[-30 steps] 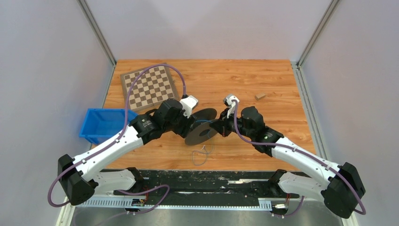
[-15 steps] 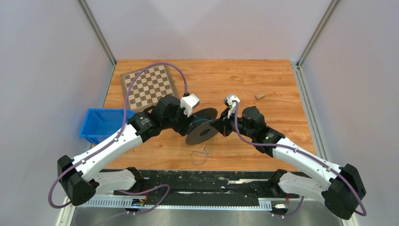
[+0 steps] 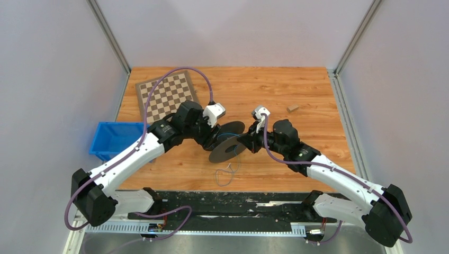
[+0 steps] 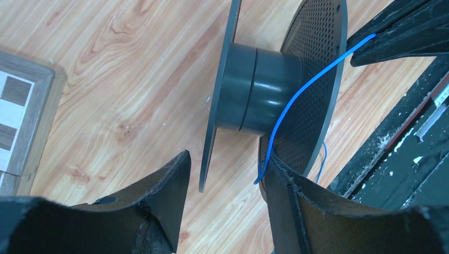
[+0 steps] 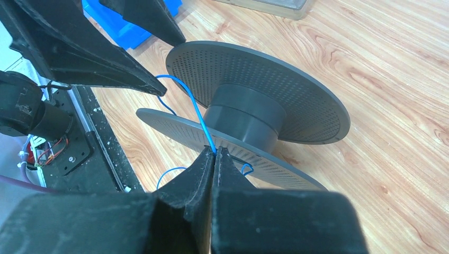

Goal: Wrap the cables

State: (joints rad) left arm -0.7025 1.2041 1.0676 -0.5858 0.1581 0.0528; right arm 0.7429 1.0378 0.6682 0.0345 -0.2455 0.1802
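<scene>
Blue cable (image 5: 197, 112) pinched in R gripper (image 5: 216, 151); L gripper (image 4: 225, 159) spread, cable prob. grazing its finger.

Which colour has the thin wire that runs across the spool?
Bright blue; the wire shows best in the left wrist view, against the dark grey spool.

Chessboard (image 3: 168, 98), blue bin (image 3: 114, 138), small wooden block (image 3: 293, 108)
</scene>
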